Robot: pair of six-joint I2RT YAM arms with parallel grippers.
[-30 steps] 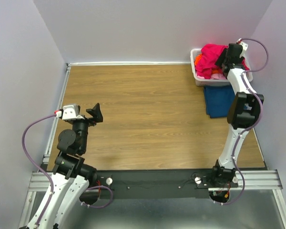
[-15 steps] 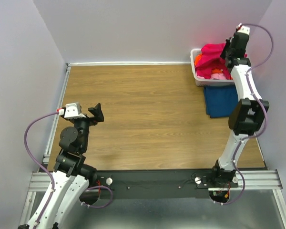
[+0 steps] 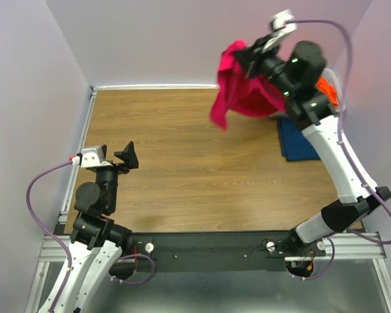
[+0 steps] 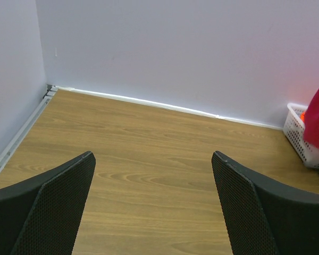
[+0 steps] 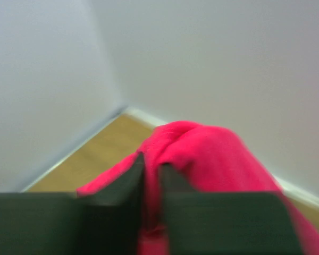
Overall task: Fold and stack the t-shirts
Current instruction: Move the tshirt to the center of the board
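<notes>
Right claw (image 3: 246, 59) pinches magenta t-shirt (image 3: 233, 88) aloft.

Your right gripper (image 5: 151, 169) is pinched tight on the magenta t-shirt (image 5: 207, 151). The cloth is bunched between the jaws and drapes beyond them, with the wooden table (image 5: 109, 146) and pale wall (image 5: 212, 58) blurred behind.

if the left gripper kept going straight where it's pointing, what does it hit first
No object stands in its line. The left gripper, jaws open, faces only the wooden table, then the back wall; which comes first is unclear. The white basket sits off right.
</notes>
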